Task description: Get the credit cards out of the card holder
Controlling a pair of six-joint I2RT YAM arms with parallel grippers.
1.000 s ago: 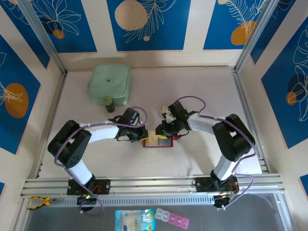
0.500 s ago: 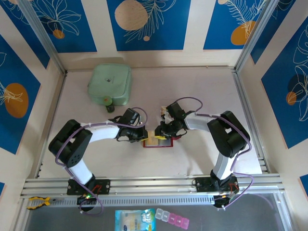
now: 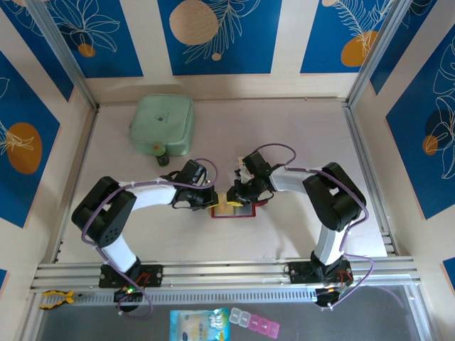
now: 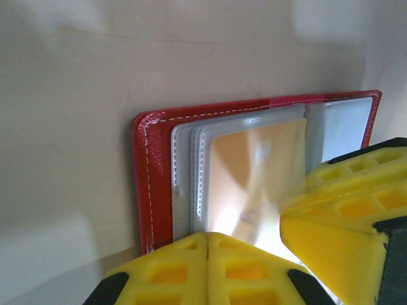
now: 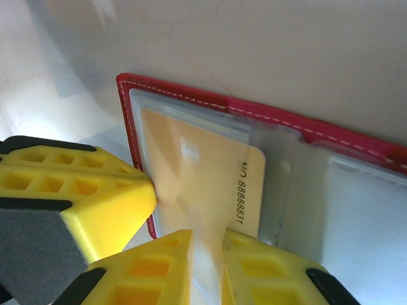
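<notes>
The red card holder (image 3: 242, 213) lies open on the table between both arms, pale pockets up. A yellowish credit card (image 5: 197, 171) with printed digits sticks partly out of a pocket. My right gripper (image 5: 206, 244) is partly open at the card's near edge, which is between its yellow fingers. My left gripper (image 4: 208, 236) is shut with nothing between its fingers, and its tips rest on the card holder's (image 4: 152, 178) left edge beside the card (image 4: 254, 165). From above, the left gripper (image 3: 212, 200) and right gripper (image 3: 231, 197) meet over the holder.
A mint-green case (image 3: 163, 125) sits at the back left with a small dark object (image 3: 163, 160) in front of it. A metal rail (image 3: 227, 270) runs along the near edge. Below it lie a blue packet (image 3: 200, 325) and a pill box (image 3: 254, 323).
The right gripper has narrowed onto the card and its arm has shifted slightly left. The left arm and the card holder have stayed put.
</notes>
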